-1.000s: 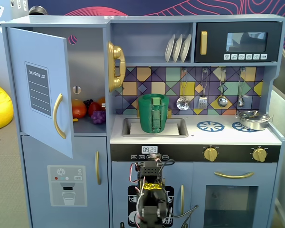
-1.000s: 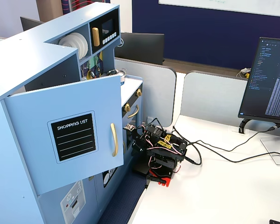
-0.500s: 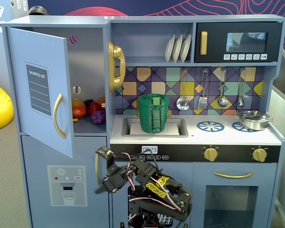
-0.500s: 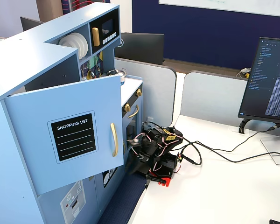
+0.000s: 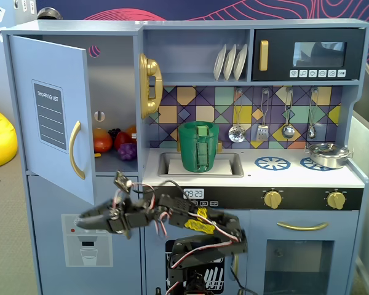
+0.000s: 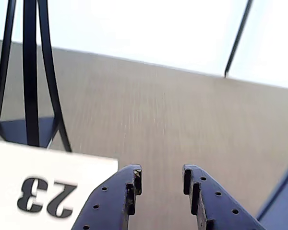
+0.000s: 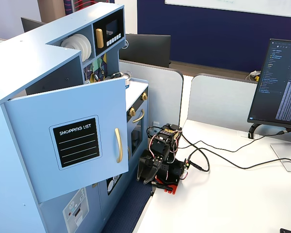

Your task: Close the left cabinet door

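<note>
White table (image 7: pixel 223 204) carries arm beside toy kitchen. Left cabinet door (image 5: pixel 49 117) stands ajar w/ gold handle (image 5: pixel 75 150) facing out. Gripper (image 6: pixel 162 179) narrowly parted, holding nothing, below door.

We are in an office: grey cubicle partitions (image 7: pixel 211 99) fence the white desk's (image 7: pixel 233 199) far edge, and a computer monitor (image 7: pixel 280 85) stands at its right corner. A toy kitchen (image 7: pixel 19 63) stands against the desk's left edge.

a white desk (image 7: pixel 223 194) carried the arm's base (image 7: pixel 162 177) near its left edge, black cables (image 7: pixel 218 158) trailing toward the far right corner, where a monitor stand (image 7: pixel 254 131) stood by the back edge.
</note>
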Action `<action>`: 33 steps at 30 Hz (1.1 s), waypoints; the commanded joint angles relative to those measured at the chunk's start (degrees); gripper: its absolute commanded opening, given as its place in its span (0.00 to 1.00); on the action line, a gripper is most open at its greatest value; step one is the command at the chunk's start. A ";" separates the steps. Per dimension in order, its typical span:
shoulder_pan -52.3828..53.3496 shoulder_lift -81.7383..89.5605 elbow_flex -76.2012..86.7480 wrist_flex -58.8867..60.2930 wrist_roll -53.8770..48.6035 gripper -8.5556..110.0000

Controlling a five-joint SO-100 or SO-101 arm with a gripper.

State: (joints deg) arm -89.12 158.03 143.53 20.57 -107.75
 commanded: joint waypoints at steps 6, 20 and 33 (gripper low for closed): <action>-4.66 -25.05 -23.99 -10.28 -6.06 0.07; 3.08 -37.35 -33.84 -14.50 -8.26 0.07; 22.06 -31.03 -26.46 -14.41 -10.28 0.07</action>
State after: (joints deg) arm -74.00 122.87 117.42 8.09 -117.33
